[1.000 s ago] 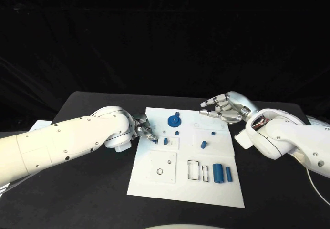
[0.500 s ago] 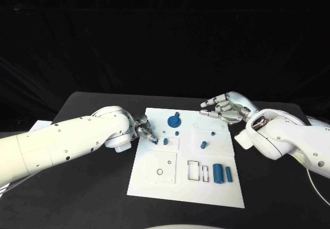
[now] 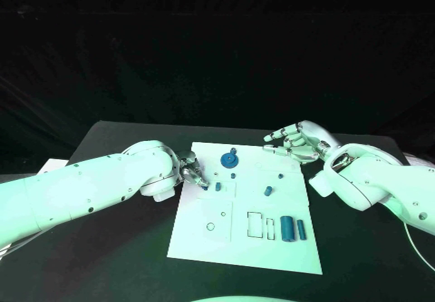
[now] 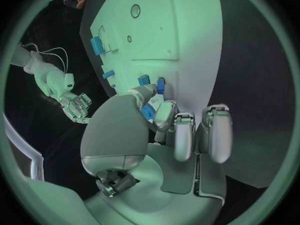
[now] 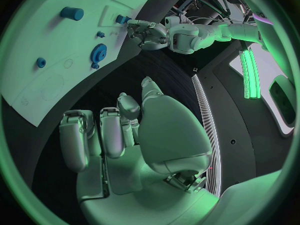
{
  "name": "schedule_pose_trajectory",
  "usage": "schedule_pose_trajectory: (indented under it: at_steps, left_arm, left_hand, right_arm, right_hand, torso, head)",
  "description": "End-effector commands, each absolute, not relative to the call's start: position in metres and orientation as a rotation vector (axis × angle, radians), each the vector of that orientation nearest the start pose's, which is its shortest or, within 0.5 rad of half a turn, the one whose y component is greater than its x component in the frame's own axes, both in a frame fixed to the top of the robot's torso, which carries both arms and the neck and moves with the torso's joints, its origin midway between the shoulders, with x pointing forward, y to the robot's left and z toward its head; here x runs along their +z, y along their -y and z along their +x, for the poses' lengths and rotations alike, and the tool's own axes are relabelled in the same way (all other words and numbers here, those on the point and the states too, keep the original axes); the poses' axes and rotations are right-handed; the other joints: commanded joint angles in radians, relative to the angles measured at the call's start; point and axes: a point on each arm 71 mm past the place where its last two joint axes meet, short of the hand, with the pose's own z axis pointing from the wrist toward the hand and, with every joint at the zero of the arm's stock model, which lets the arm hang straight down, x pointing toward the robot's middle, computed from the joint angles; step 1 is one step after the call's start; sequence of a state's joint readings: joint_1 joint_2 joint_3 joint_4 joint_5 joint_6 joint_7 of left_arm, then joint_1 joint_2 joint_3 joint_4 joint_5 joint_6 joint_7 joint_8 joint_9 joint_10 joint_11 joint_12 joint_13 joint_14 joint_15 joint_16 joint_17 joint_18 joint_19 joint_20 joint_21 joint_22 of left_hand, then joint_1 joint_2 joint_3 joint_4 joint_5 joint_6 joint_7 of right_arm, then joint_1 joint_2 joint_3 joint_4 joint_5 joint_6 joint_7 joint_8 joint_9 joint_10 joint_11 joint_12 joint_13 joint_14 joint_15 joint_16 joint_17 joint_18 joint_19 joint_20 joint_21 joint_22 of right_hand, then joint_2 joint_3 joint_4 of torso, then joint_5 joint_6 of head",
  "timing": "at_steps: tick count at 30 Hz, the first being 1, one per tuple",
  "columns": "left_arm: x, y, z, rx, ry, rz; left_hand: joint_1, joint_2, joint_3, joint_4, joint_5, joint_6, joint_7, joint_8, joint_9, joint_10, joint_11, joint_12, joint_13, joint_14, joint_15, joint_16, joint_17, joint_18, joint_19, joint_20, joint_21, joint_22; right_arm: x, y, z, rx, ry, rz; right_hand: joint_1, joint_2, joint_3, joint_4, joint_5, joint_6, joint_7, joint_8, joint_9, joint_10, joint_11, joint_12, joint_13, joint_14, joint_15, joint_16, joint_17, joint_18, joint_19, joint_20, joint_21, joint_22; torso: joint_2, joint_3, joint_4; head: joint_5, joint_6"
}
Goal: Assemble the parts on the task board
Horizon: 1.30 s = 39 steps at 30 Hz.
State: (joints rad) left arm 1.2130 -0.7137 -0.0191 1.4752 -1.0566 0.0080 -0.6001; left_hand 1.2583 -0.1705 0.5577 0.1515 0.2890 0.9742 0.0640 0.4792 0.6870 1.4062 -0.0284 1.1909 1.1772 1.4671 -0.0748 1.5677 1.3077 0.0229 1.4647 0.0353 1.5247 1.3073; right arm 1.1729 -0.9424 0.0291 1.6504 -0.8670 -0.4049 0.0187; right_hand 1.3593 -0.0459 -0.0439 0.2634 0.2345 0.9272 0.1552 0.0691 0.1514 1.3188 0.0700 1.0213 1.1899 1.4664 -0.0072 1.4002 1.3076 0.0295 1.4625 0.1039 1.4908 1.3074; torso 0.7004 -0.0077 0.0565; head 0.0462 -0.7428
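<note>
Head view: left hand pinching a small blue part at the task board's left edge (right hand hovering, fingers spread, holding nothing).

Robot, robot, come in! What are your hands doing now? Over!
Left hand pinching a small blue part at the task board. Right hand open, hovering off the board's far corner. Nothing blocking.

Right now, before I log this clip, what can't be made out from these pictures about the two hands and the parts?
- Left hand, head view: too small to tell whether its fingertips pinch the small blue part or only touch it.
- Left wrist view: its own thumb covers most of a blue part, so the grip stays unclear.
- Right hand, head view: the fingers' undersides are hidden; it seems to hold nothing.
- Blue gear: teeth and seating too small.
</note>
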Motion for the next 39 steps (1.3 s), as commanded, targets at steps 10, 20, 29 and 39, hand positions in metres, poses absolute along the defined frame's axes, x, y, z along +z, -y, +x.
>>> schedule_pose_trajectory:
  at_steps: [10,20,29,39]
  left_arm:
    - [-0.2123,-0.1697,0.4891,-0.409,-2.215,-0.28]
    - [-0.2138,-0.1695,0.4873,-0.382,-2.246,-0.247]
    - [-0.2157,-0.1683,0.4858,-0.356,-2.277,-0.215]
    - [-0.2205,-0.166,0.4842,-0.346,-2.3,-0.199]
  left_hand:
    - [0.002,0.004,0.107,-0.102,0.005,0.017,-0.017,0.005,0.002,0.005,0.001,0.0,0.0,0.104,-0.005,0.003,0.263,-0.008,0.074,-0.007,0.004,0.214]
    - [0.001,0.003,0.109,-0.104,0.005,0.017,-0.018,0.006,0.003,0.004,0.0,-0.002,-0.003,0.104,-0.005,0.003,0.263,-0.008,0.074,-0.007,0.004,0.214]
    - [0.001,0.002,0.11,-0.105,0.006,0.018,-0.018,0.006,0.004,0.004,0.0,-0.003,-0.004,0.104,-0.005,0.003,0.263,-0.008,0.075,-0.007,0.005,0.215]
    - [-0.002,-0.002,0.111,-0.106,0.007,0.019,-0.018,0.008,0.005,0.005,-0.001,-0.003,-0.004,0.104,-0.006,0.003,0.263,-0.008,0.074,-0.007,0.004,0.213]
  right_arm:
    - [-0.1601,0.216,0.4676,1.035,-1.637,0.398]
    - [-0.1604,0.2159,0.4677,1.036,-1.64,0.397]
    - [-0.1605,0.2158,0.4674,1.037,-1.644,0.392]
    - [-0.1607,0.2158,0.4672,1.038,-1.647,0.391]
  right_hand:
    - [0.002,0.009,-0.004,0.0,0.003,0.006,-0.001,0.001,0.001,0.001,-0.004,0.001,-0.001,0.05,-0.001,-0.002,0.013,0.009,-0.009,-0.001,-0.006,0.116]
    - [0.002,0.009,-0.004,0.0,0.003,0.006,-0.001,0.001,0.001,0.001,-0.004,0.001,-0.001,0.05,-0.001,-0.002,0.013,0.009,-0.009,-0.001,-0.006,0.116]
    - [0.001,0.01,-0.006,0.0,0.004,0.007,-0.001,0.001,0.001,0.001,-0.004,0.002,-0.001,0.05,-0.001,-0.002,0.014,0.009,-0.009,-0.001,-0.006,0.116]
    - [0.001,0.01,-0.006,0.0,0.004,0.007,-0.001,0.001,0.001,0.001,-0.004,0.002,-0.001,0.05,-0.001,-0.002,0.014,0.009,-0.009,-0.001,-0.006,0.116]
  torso:
    - [0.0,-0.0011,0.0003]
    - [0.0,-0.0009,0.0001]
    - [0.001,-0.0011,0.0002]
    - [0.0,-0.0003,0.0]
  head:
    - [0.001,-0.004]
    - [0.001,-0.005]
    - [0.001,-0.008]
    - [-0.002,-0.01]
